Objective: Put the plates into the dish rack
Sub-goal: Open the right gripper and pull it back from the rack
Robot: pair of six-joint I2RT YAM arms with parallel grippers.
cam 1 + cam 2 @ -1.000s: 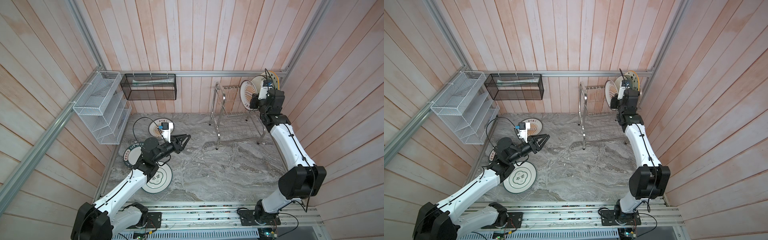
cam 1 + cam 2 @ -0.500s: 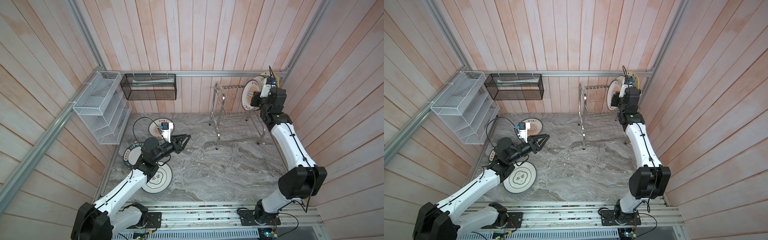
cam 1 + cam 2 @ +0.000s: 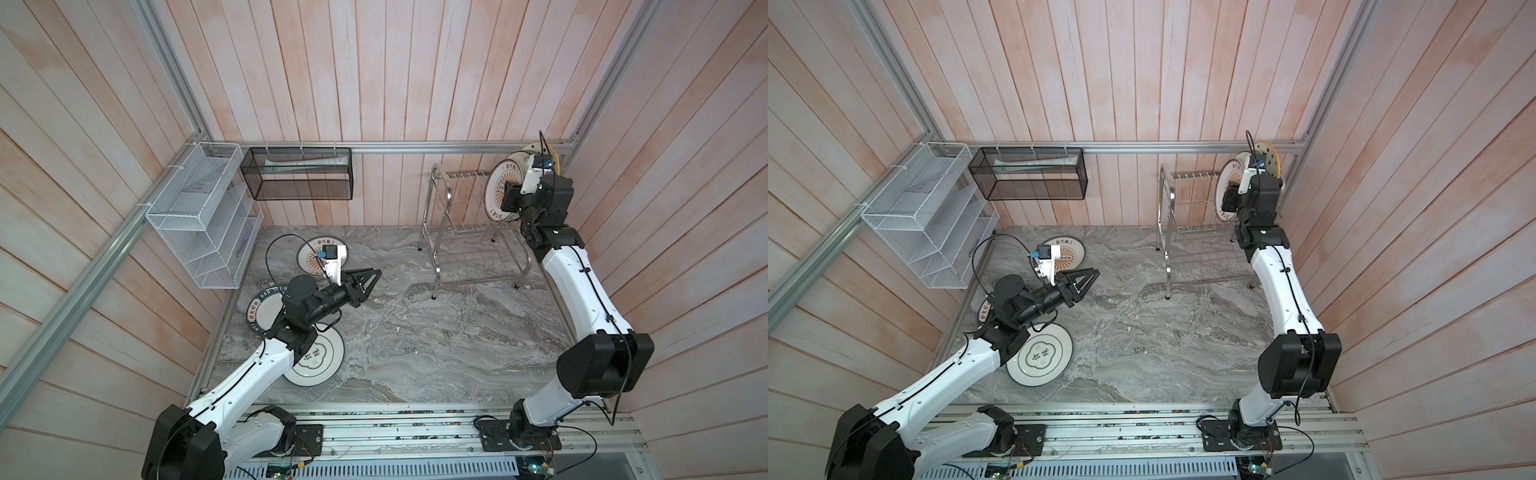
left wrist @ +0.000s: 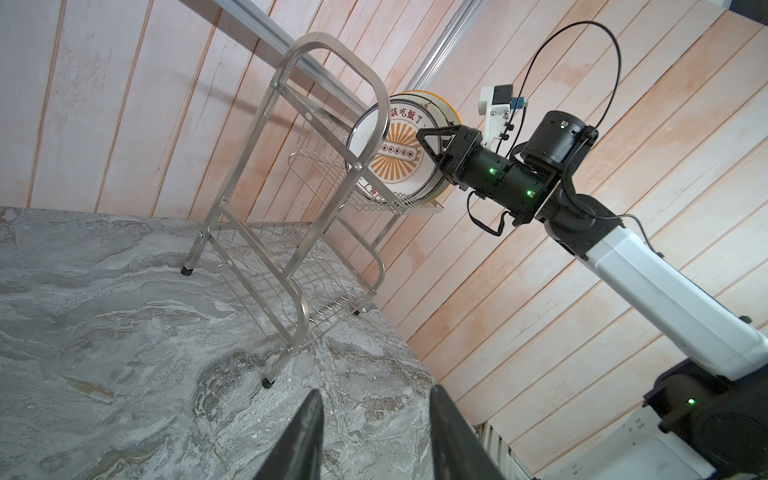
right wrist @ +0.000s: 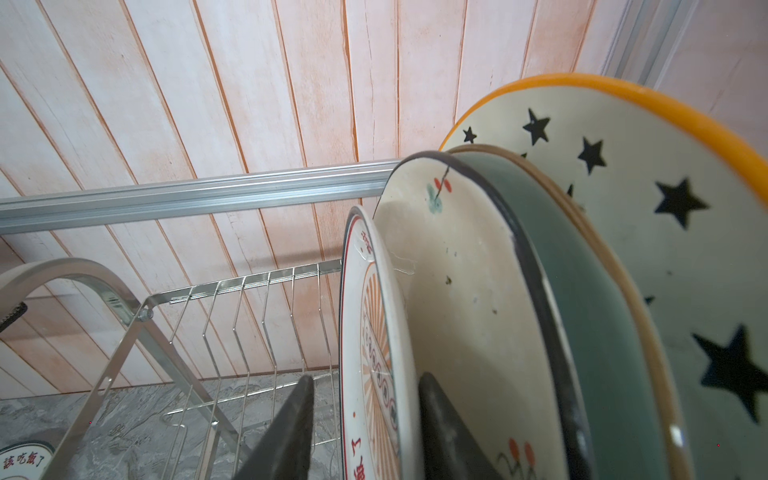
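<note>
The right gripper [image 5: 366, 376] has just parted its jaws, so the sunburst plate [image 5: 370, 299] between them now stands unheld in the dish rack [image 5: 232, 299], one more loaded; the left gripper [image 4: 375, 390] waits half-open, empty.

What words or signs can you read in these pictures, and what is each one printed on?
"該吃飯了": rim of the orange-sunburst round plate standing in the shiny steel wire dish rack.
"該吃飯了": rim of the second orange-sunburst plate lying on the grey marble table.
Rim lettering of the dark-green-rimmed round plate: too blurred to read.
Centre characters of the green-ringed white round plate: too blurred to read.
</note>
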